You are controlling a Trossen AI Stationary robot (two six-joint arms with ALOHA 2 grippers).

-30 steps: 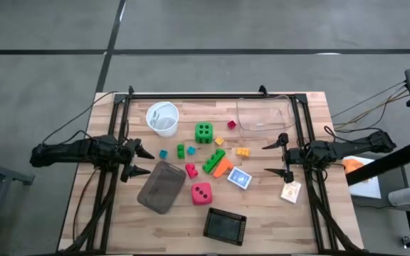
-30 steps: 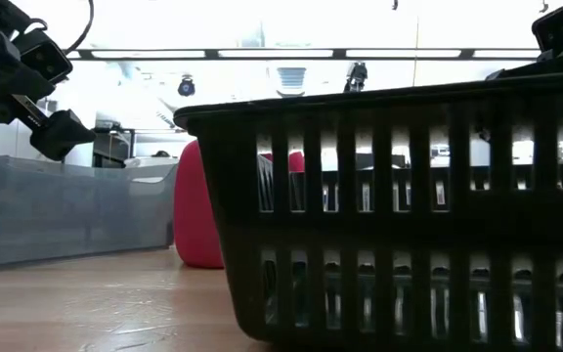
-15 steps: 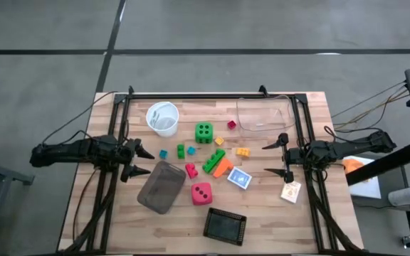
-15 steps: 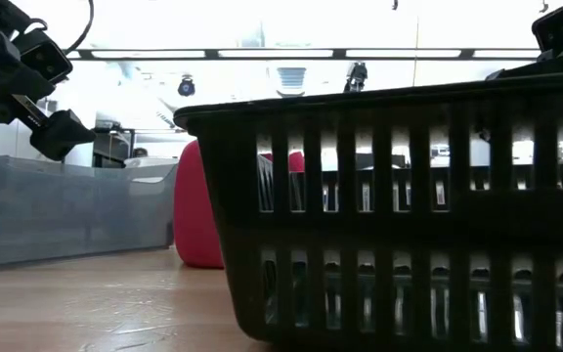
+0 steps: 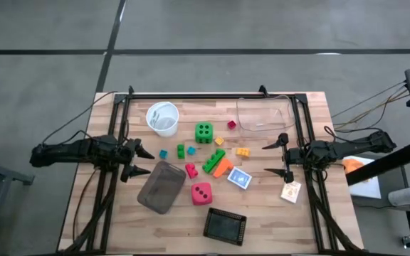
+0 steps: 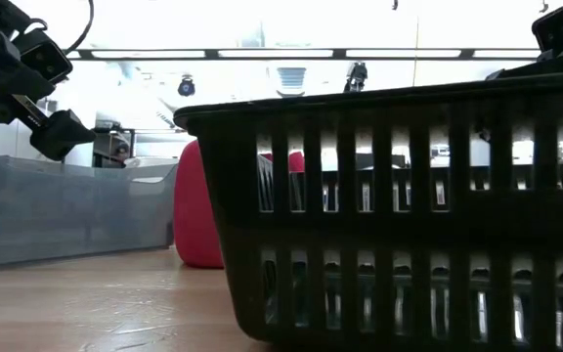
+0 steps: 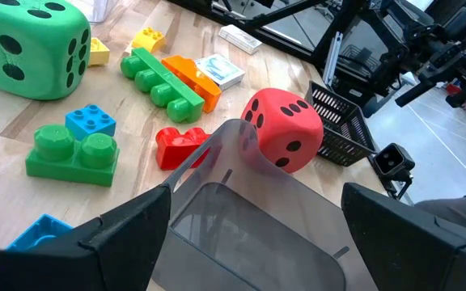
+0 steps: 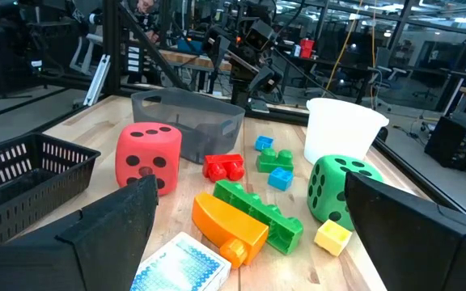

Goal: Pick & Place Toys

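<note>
The toys lie loose in the middle of the table: a green die (image 5: 203, 132), a pink-red die (image 5: 201, 193), a long green brick (image 5: 213, 161) beside an orange brick (image 5: 223, 168), a red brick (image 5: 191, 171), and small green (image 5: 181, 150), blue (image 5: 163, 153) and yellow (image 5: 219, 141) bricks. My left gripper (image 5: 137, 160) is open and empty at the table's left side, above the wood, pointing toward the toys. My right gripper (image 5: 283, 156) is open and empty at the right side, facing them. The left wrist view shows the pink-red die (image 7: 283, 129) behind the grey tray (image 7: 249, 210).
A grey tray (image 5: 162, 186) lies left of the pink-red die. A black basket (image 5: 225, 226) stands at the near edge, a white cup (image 5: 162, 117) and a clear box (image 5: 265, 114) at the far side. Two card packs (image 5: 239, 178) (image 5: 290, 190) lie at the right.
</note>
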